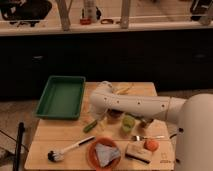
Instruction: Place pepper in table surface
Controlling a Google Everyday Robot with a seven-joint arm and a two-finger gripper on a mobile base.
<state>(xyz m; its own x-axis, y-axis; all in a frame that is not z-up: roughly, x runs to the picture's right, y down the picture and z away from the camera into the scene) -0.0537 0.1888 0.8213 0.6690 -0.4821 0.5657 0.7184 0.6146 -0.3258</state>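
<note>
**Pepper down on the wood, gripper right beside it**

Starting at the left, we have the green tray sitting on the far left part of the table surface. A brush lies nearer to us along the front edge. Moving right, there's the pepper, low on the wood at a slant, just off the tray's near right corner and apart from it.

Just to its right and a little farther back sits the gripper, tucked under the white arm. It is open and has let go of the pepper, but we can't tell whether the two are touching. Farther right come the orange plate at the near edge and the light green cup under the arm.

So what could spoil it? A nudge on the way out could roll that slim pepper toward the brush or the plate. And a low sweep to the right could tip the cup.
</note>
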